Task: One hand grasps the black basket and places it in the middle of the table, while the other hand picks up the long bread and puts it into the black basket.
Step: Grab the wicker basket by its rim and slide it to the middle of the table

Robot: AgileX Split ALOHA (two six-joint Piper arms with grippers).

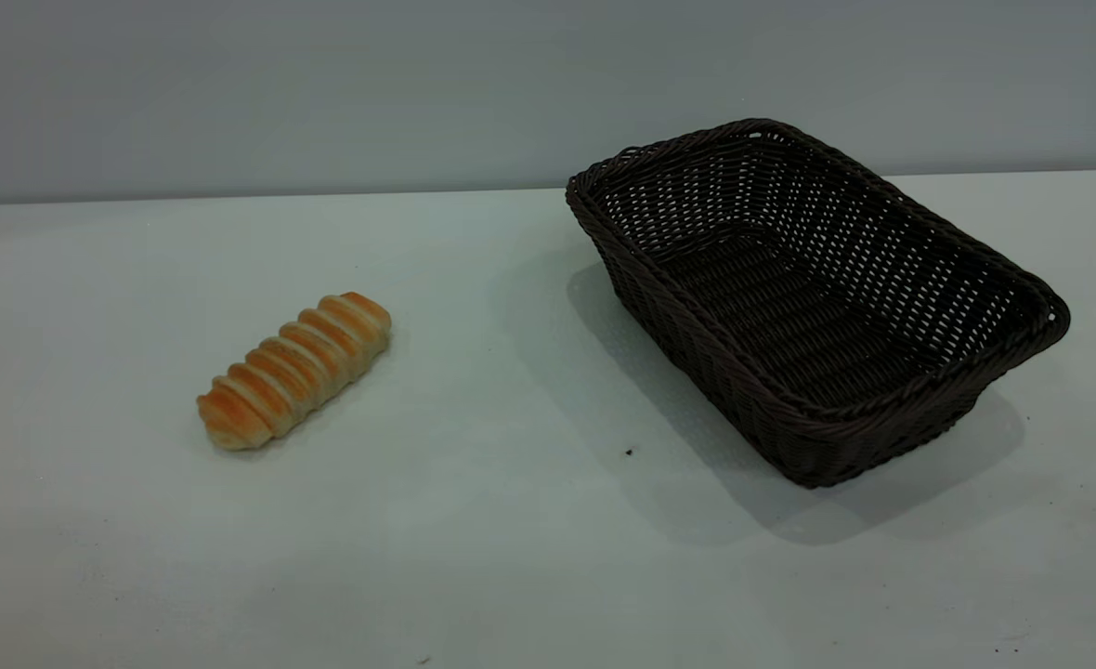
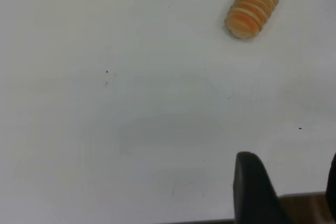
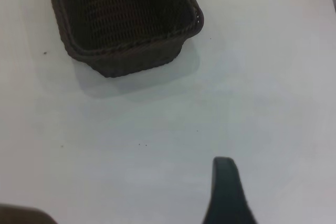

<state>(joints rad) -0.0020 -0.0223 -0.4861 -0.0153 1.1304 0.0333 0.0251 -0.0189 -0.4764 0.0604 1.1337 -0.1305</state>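
The black basket (image 1: 813, 297) stands empty on the right half of the table (image 1: 511, 557), set at an angle. The long bread (image 1: 295, 369) lies on the left half, apart from the basket. Neither gripper shows in the exterior view. In the left wrist view the left gripper (image 2: 291, 182) hovers over bare table near its front edge, open and empty, with the bread (image 2: 255, 3) well ahead of it. In the right wrist view only one finger (image 3: 226, 192) of the right gripper shows, with bare table beside it, and the basket (image 3: 123, 19) is ahead, untouched.
A grey wall runs behind the table's far edge (image 1: 325, 197). A few dark specks (image 1: 629, 452) dot the tabletop between bread and basket. A brown strip (image 2: 310, 208) shows past the table's near edge in the left wrist view.
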